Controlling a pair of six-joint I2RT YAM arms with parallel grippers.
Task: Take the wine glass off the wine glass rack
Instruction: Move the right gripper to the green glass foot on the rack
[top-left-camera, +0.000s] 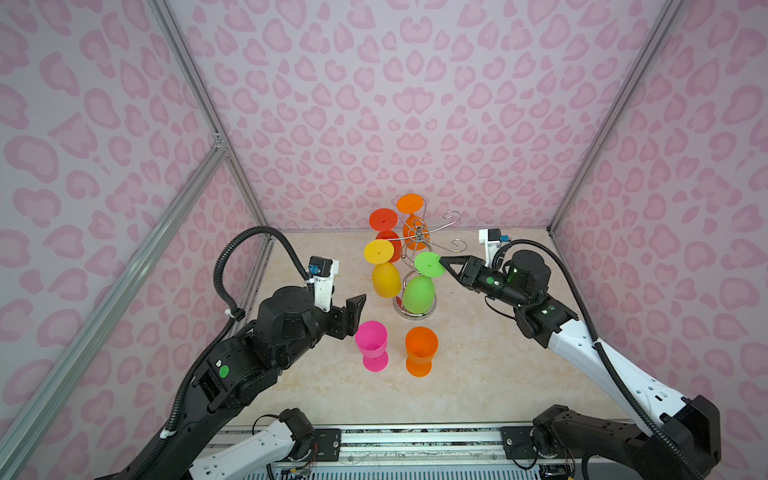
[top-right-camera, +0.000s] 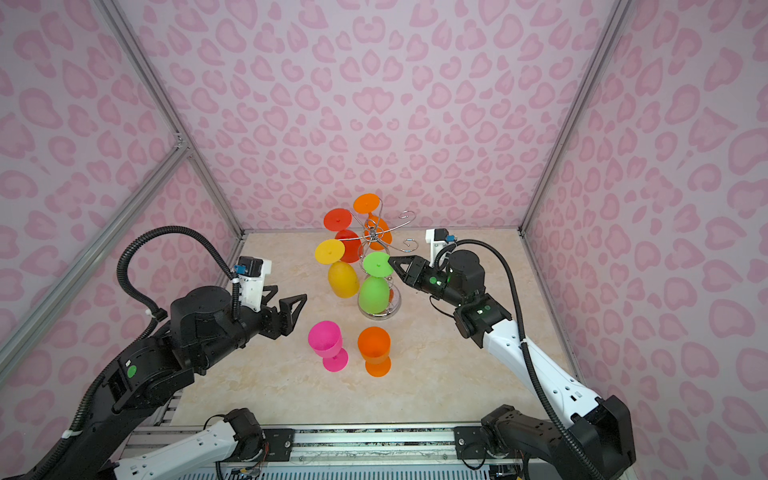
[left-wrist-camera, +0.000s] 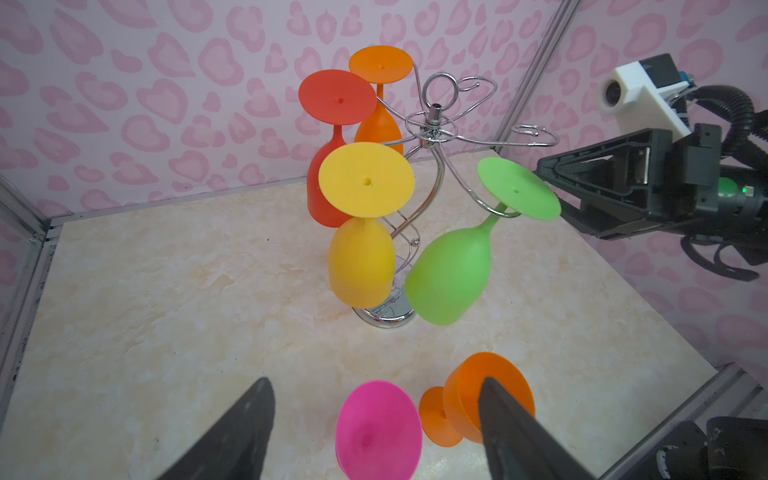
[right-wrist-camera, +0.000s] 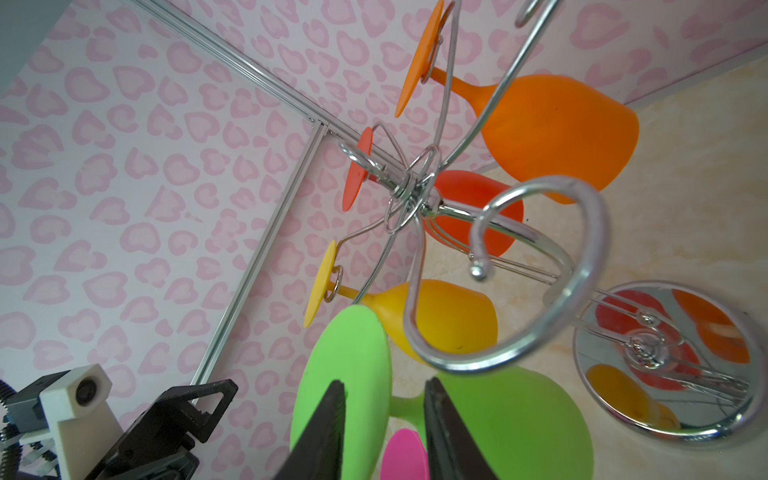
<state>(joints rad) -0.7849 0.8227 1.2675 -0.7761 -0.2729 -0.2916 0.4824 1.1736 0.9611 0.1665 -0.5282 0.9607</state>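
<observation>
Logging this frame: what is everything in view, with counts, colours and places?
wine glass rack: one, chrome, towards the back of the table.
hung glasses: four, upside down on the rack's arms: hanging orange glass, red glass, yellow glass, green glass.
standing glasses: two, upright in front of the rack: pink glass, standing orange glass.
table: one, beige marbled.
walls: pink heart print, on three sides.
left gripper: black, open, empty, beside the pink glass.
right gripper: black, jaws apart on either side of the green glass's foot.
</observation>
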